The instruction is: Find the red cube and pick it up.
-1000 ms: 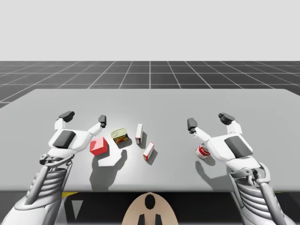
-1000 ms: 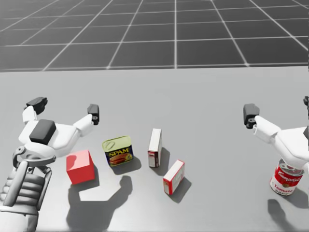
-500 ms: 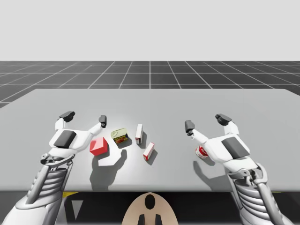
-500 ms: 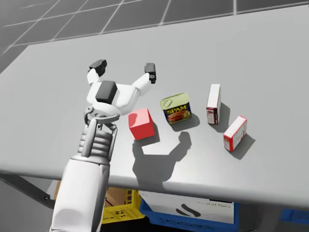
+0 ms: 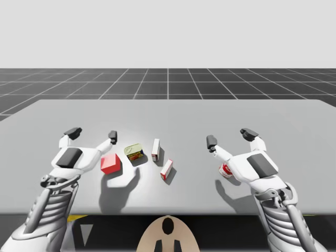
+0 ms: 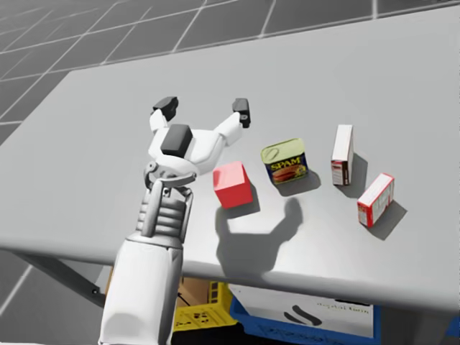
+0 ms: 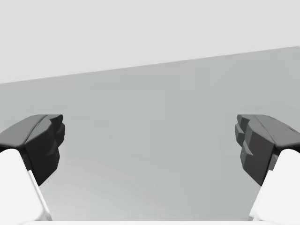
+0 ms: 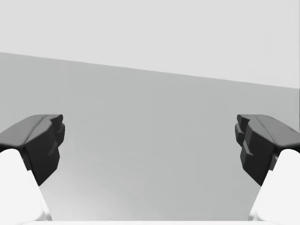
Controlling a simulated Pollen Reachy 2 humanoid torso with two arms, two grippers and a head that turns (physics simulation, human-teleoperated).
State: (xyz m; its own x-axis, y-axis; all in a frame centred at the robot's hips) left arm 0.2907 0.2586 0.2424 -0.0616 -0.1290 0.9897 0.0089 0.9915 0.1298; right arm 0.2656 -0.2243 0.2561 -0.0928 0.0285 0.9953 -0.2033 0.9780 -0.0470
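High view, left to right.

Lower left: left gripper (image 5: 92,134), fingers spread wide, nothing between them. Its wrist view has bare table (image 5: 173,113) ahead between the fingers. Red cube (image 5: 110,164) sits on the table just beside the hand's right flank, lower in frame than the fingertips. It is not between the fingers and looks apart from the hand.

Right of the cube, near it: squat blue-and-yellow tin (image 5: 134,153). Then an upright white-and-red box (image 5: 156,149), and a second white-and-red box (image 5: 166,169) lying lower.

Lower right: right gripper (image 5: 229,137), fingers likewise wide apart, holding nothing. Red-and-white can (image 5: 226,169) is partly hidden at that hand's left flank; contact cannot be told.

Risks (judgement):
- Fingertips lie beyond the cube. A straight descent would put the palm on or beside it and shove it rather than straddle it. The hand should draw back and shift right first.
- The tin is close on the cube's right, so the nearer finger may clip it while straddling.
- Any sweep of the right arm could topple the can.

Containers: tin and can are closed, contents unseen. Head view, bottom of frame under the table edge: yellow crate (image 6: 195,315) and blue bin (image 6: 302,316); contents cannot be told.
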